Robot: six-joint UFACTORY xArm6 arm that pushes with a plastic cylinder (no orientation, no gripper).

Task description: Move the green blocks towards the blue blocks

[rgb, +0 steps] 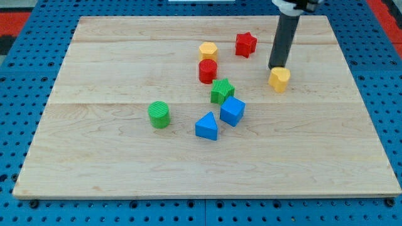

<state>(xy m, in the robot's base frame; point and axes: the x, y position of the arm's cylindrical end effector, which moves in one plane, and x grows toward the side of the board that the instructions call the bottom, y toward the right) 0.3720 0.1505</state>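
A green cylinder (159, 114) stands left of centre on the wooden board (94, 157). A green star-shaped block (222, 90) sits at the centre, touching the blue cube (232, 111) just below it. A blue triangular block (206, 126) lies to the cube's lower left. The dark rod comes down from the view's top right; my tip (277, 68) is at the top edge of a yellow block (279, 79), well to the right of the green and blue blocks.
A red cylinder (208, 71) stands just above the green star. A yellow hexagonal block (208, 50) and a red star (245, 44) lie further up. Blue pegboard (19, 94) surrounds the board.
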